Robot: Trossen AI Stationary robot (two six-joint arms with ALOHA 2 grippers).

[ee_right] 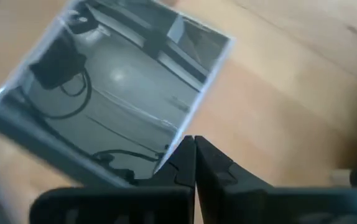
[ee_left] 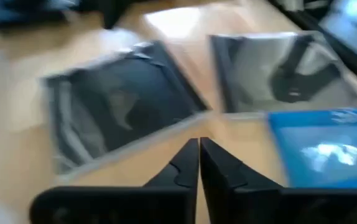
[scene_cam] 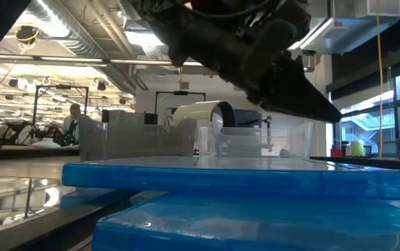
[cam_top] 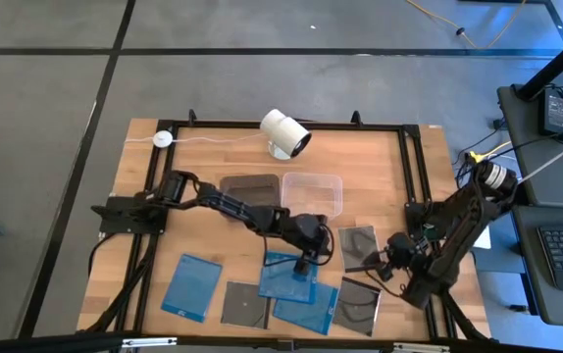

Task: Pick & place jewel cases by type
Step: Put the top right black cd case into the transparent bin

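Several jewel cases lie flat on the wooden table. There are three blue ones and three dark ones. My left gripper is shut with nothing between its fingers. It slants down over bare wood, just past the middle blue case and short of the two dark cases. My right gripper is also shut on nothing, with its tips at the edge of a dark case. My right gripper's shut fingertips stand right at the dark case's edge near one corner, slanting down from the table's right. The case lies flat on the wood. I cannot tell whether the tips touch it.
A dark tub and a clear tub stand side by side behind the cases. A white cylindrical lamp sits at the far edge. A black frame rims the table. Bare wood lies at the far left.
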